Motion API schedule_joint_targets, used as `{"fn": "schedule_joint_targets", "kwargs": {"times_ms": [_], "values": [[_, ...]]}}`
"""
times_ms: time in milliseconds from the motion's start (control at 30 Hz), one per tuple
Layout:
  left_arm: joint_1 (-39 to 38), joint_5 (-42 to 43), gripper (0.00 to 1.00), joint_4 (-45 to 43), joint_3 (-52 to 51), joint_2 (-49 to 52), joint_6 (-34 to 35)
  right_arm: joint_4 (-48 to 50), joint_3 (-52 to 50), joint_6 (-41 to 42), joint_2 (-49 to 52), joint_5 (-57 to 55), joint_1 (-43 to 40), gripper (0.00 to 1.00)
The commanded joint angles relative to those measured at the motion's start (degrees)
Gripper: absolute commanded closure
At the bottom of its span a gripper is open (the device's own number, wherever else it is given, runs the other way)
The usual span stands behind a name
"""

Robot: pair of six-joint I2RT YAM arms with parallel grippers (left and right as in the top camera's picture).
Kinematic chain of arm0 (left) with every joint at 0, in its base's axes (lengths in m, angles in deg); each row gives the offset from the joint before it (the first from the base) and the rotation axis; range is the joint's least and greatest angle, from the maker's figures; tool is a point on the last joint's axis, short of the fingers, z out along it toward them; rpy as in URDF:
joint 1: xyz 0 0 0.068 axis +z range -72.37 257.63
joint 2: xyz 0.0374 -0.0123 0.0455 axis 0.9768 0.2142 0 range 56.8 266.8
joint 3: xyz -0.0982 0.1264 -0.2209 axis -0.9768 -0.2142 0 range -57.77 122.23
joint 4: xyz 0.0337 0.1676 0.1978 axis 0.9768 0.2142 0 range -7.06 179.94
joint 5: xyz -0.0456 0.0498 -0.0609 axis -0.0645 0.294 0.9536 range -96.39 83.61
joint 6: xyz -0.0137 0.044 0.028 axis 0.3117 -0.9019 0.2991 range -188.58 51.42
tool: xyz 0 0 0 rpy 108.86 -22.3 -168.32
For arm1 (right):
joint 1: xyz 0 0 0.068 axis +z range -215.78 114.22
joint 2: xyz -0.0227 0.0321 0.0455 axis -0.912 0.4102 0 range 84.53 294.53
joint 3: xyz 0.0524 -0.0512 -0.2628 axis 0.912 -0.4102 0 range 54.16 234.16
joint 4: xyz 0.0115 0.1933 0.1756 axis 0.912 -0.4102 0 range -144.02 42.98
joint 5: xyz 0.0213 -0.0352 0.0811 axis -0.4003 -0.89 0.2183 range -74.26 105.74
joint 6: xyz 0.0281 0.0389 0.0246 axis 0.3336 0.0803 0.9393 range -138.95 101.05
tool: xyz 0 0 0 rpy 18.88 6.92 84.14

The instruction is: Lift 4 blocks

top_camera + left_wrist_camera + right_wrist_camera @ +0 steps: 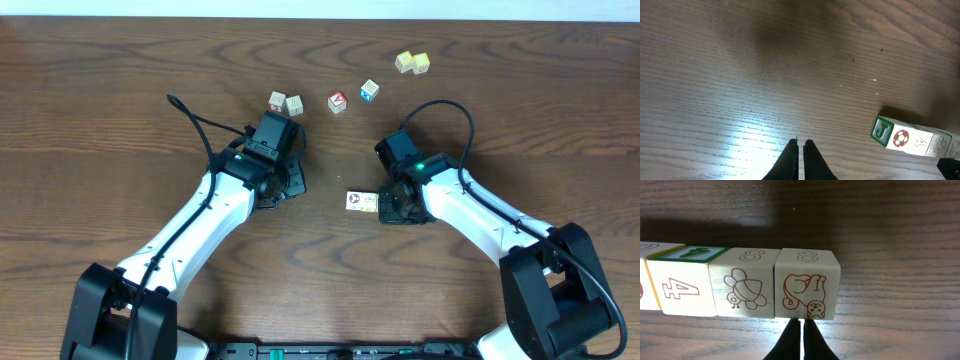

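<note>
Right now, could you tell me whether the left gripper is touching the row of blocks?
Apart. The left wrist view shows a plain gap between the shut left gripper and the row of blocks, which lies off to one side.

The left arm [200, 215] rises from its black base [115, 305] at the near-left corner and runs diagonally up and inward, its white links almost in a straight line. The left end effector [801, 145] has its two dark fingers [790, 160] pressed together, with only a thin slit between them, and grips nothing. The right arm [480, 205] mirrors it from the near-right, reaching inward and to the left, with a small green light [421, 166] lit on the wrist. The right end effector [801, 325] likewise has its fingers drawn together, with nothing held between them.
</note>
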Motion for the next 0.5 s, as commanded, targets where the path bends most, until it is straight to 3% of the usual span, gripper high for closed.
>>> {"fn": "schedule_joint_targets", "kwargs": {"times_ms": [0, 467], "values": [[0.1, -0.8, 0.93, 0.2, -1.0, -0.1, 0.0, 0.1, -0.3, 0.8, -1.2, -1.0, 0.3, 0.99], [0.1, -0.7, 0.93, 0.3, -1.0, -0.1, 0.1, -4.7, 2.8, 0.8, -1.2, 3.8, 0.3, 0.99]]}}
